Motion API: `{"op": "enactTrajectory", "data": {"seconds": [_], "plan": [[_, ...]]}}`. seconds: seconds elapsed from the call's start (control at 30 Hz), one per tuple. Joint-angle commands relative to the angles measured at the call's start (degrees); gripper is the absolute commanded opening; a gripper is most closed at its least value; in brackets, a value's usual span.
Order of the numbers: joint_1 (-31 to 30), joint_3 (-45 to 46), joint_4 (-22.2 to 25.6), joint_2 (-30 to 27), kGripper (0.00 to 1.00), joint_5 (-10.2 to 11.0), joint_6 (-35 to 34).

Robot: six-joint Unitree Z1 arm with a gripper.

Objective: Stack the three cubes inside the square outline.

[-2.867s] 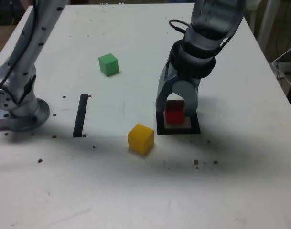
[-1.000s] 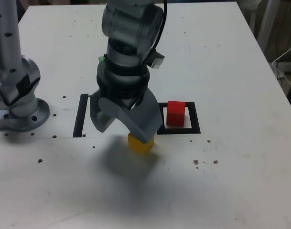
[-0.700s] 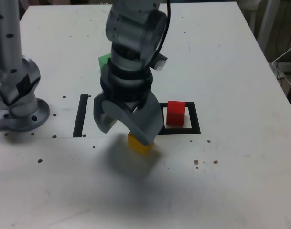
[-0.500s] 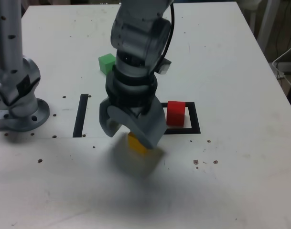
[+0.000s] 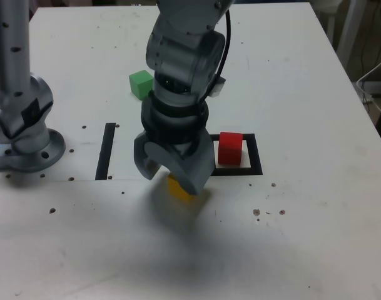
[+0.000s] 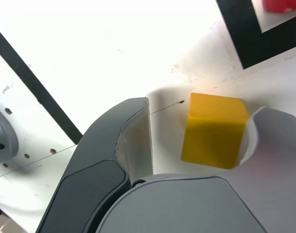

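Note:
The yellow cube [image 5: 181,188] [image 6: 213,129] rests on the white table, just outside the square outline's near-left corner in the exterior view. My gripper [image 5: 171,179] [image 6: 196,127] is lowered over it with a jaw on each side. In the wrist view one finger [image 6: 271,131] touches the cube and the other finger [image 6: 133,131] stands a small gap away, so the gripper is open. The red cube [image 5: 230,148] [image 6: 283,5] stands inside the square outline [image 5: 256,166] [image 6: 240,34]. The green cube [image 5: 141,84] sits farther back, partly hidden by the arm.
A straight black strip [image 5: 106,150] [image 6: 36,87] lies on the exterior view's left of the gripper. The arm's base [image 5: 24,140] stands at the table's left edge. Small dark specks dot the tabletop.
The gripper has come down around the yellow cube and its jaws have narrowed toward it. The cubes have not moved.

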Motion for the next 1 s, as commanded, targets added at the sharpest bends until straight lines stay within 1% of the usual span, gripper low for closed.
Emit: {"op": "enactTrajectory", "data": {"seconds": [0.0,0.13,0.37,0.47,0.6,0.8,0.87,0.97], "plan": [[-0.08,0.24,-0.40,0.27,0.42,-0.22,-0.11],[-0.07,0.34,-0.71,0.32,0.35,-0.64,-0.10],[-0.11,0.30,-0.76,0.37,0.19,-0.96,0.38],[-0.12,0.37,-0.73,0.37,0.15,-1.45,0.65],[-0.10,0.41,-0.41,0.31,0.12,-1.84,0.94],[-0.09,-0.30,1.41,-0.41,0.09,-1.39,1.03],[-0.09,-1.09,2.92,-0.92,0.09,-1.12,1.06],[-0.06,-3.69,6.99,-2.35,0.09,-0.22,1.12]]}}
